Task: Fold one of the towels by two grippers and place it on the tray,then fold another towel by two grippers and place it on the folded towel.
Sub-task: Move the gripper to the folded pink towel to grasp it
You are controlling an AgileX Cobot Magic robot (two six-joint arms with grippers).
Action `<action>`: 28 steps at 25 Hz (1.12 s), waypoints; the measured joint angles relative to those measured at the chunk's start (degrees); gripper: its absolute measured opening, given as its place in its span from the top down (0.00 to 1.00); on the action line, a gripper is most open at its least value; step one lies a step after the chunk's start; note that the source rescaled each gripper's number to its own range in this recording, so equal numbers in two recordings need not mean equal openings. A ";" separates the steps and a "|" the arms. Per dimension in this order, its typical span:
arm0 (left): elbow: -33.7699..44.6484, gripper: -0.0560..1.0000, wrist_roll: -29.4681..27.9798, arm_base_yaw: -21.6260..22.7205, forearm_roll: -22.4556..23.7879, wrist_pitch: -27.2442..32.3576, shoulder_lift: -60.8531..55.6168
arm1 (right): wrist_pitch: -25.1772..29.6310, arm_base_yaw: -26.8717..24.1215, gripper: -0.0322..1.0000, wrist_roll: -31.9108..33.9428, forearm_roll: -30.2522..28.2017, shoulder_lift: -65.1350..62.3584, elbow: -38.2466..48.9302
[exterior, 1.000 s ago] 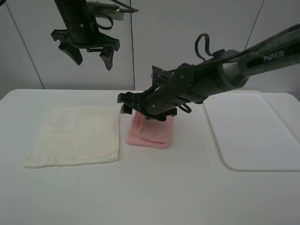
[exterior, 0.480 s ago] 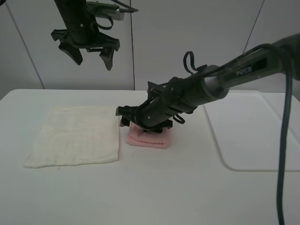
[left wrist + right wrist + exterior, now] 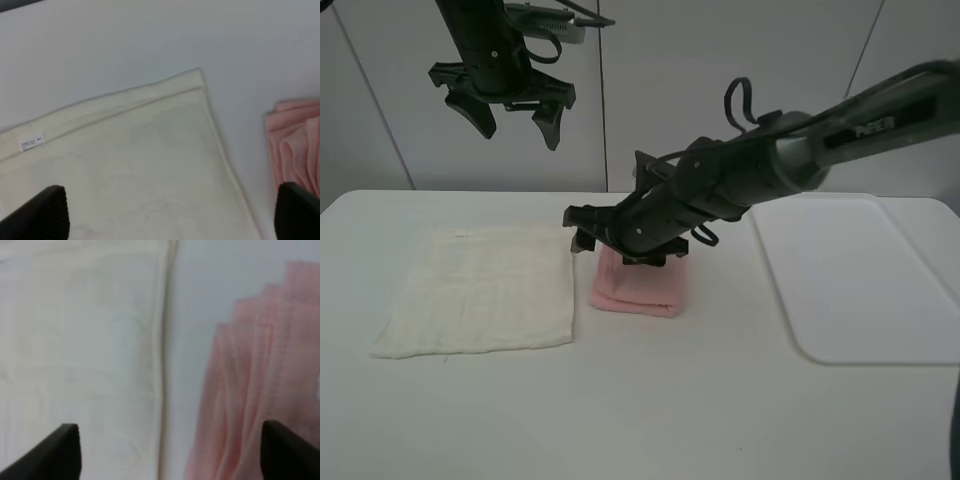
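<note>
The pink towel (image 3: pixel 638 287) lies folded into a thick bundle on the table, just right of the cream-white towel (image 3: pixel 480 290), which is spread flat. My right gripper (image 3: pixel 620 248) reaches across the middle and hovers low over the bundle's far end, jaws wide open. In the right wrist view one finger sits over the cream-white towel (image 3: pixel 85 350) and the other over the pink towel (image 3: pixel 260 370), with my right gripper (image 3: pixel 177 452) gripping nothing. My left gripper (image 3: pixel 510 112) hangs high at the back left, open and empty. The white tray (image 3: pixel 865 280) sits at the right.
The left wrist view looks down on the cream-white towel (image 3: pixel 125 165) with its small white label (image 3: pixel 31 143), and on the pink towel's edge (image 3: pixel 295 145). The right arm (image 3: pixel 790 165) stretches above the table between tray and towels.
The right gripper dipped onto the pink bundle, then rose a little and shifted left. The bundle went from tall to flatter and back. The left arm has not moved.
</note>
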 joint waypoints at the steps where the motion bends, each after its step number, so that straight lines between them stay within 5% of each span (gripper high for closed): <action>1: 0.00 0.00 0.02 0.00 0.00 0.01 -0.13 | 0.54 0.00 0.25 0.00 -1.12 -1.23 0.00; 6: 1.49 0.00 0.02 0.00 -0.70 -0.02 -2.87 | 6.12 -1.83 0.25 0.97 -6.46 -5.84 0.00; 14: 10.51 0.00 0.02 0.00 -1.69 0.11 -8.14 | 17.80 -8.36 0.25 13.10 -22.67 -7.51 0.00; 28: 17.19 0.00 -1.35 0.11 -3.19 0.12 -18.02 | 16.10 -9.93 0.25 15.95 -26.56 -1.21 0.00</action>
